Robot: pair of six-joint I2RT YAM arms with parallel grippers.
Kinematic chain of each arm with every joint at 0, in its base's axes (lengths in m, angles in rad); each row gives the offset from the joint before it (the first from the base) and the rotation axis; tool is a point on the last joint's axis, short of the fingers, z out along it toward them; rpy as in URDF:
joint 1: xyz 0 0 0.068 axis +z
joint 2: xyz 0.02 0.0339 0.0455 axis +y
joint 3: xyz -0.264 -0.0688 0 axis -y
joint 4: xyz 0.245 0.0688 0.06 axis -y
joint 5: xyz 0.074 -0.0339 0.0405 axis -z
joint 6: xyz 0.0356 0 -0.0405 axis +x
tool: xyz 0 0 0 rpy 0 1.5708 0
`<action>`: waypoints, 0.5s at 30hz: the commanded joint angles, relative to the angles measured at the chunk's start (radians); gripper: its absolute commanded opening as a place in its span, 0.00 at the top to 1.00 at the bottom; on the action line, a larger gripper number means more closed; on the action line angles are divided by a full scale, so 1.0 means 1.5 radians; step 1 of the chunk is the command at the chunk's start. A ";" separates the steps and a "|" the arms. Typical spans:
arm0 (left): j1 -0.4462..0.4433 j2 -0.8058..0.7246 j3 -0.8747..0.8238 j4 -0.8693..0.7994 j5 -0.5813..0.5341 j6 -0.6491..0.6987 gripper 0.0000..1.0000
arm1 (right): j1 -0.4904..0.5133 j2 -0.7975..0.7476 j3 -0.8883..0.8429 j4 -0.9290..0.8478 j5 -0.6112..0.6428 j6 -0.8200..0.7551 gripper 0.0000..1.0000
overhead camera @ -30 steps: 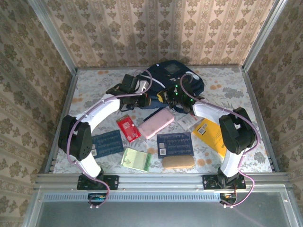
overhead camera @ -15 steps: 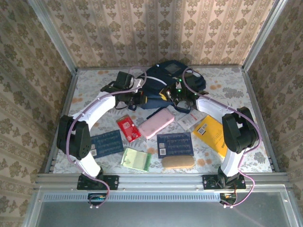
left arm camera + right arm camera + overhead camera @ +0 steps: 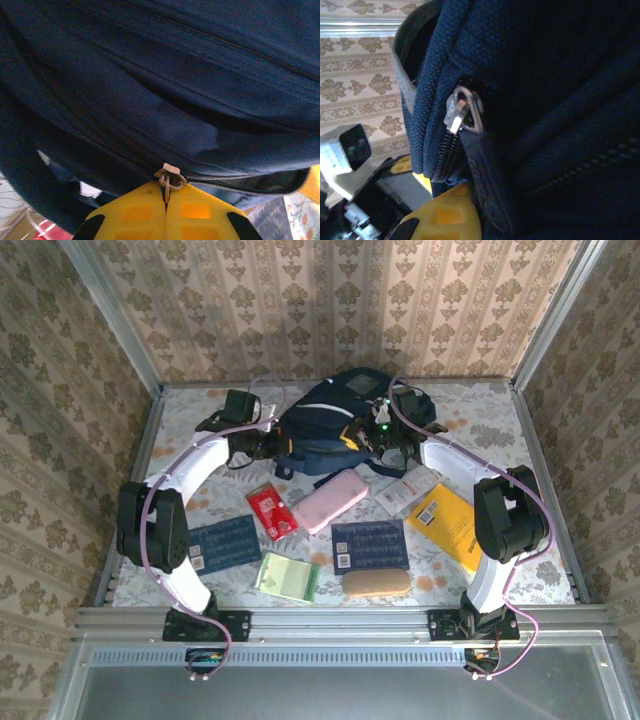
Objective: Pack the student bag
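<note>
Layout: large navy fabric backpack (image 3: 335, 415) at rear centre of worktop (image 3: 190, 430). Left pincer (image 3: 166, 192) on its left flank, right pincer (image 3: 355, 438) on its right front. Before the bag: pink oblong case (image 3: 330, 500) centre, red flat packet (image 3: 271, 512) to its left, white flat packet (image 3: 404, 496) and yellow paper book (image 3: 447, 525) to its right. Nearer: navy printed booklet (image 3: 227, 543) left, second navy printed booklet (image 3: 369, 544) centre, green paper notepad (image 3: 287, 577) between them and nearer, tan oval pouch (image 3: 376, 582) just before the second.

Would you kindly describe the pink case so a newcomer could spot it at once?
Find the big navy backpack at the back. Just in front lies the pink case, slanted. It is the only pink thing, plain beside the red packet.
</note>
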 commanded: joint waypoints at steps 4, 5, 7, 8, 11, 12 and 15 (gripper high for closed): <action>0.023 -0.025 -0.036 -0.002 -0.037 -0.028 1.00 | 0.022 -0.022 0.063 -0.033 -0.080 -0.106 1.00; 0.023 -0.038 -0.048 0.002 -0.043 -0.034 1.00 | 0.031 -0.015 0.074 -0.040 -0.085 -0.114 1.00; 0.023 -0.071 -0.075 0.008 -0.051 -0.042 1.00 | 0.049 0.002 0.099 -0.046 -0.100 -0.121 1.00; 0.023 -0.091 -0.091 0.010 -0.057 -0.047 1.00 | 0.057 0.011 0.114 -0.048 -0.105 -0.124 1.00; 0.024 -0.152 -0.143 0.025 -0.073 -0.065 1.00 | 0.076 0.046 0.177 -0.078 -0.115 -0.144 1.00; 0.024 -0.170 -0.157 0.028 -0.075 -0.072 1.00 | 0.078 0.060 0.197 -0.097 -0.116 -0.152 1.00; 0.022 -0.206 -0.182 0.040 -0.066 -0.088 1.00 | 0.075 0.098 0.239 -0.122 -0.109 -0.156 1.00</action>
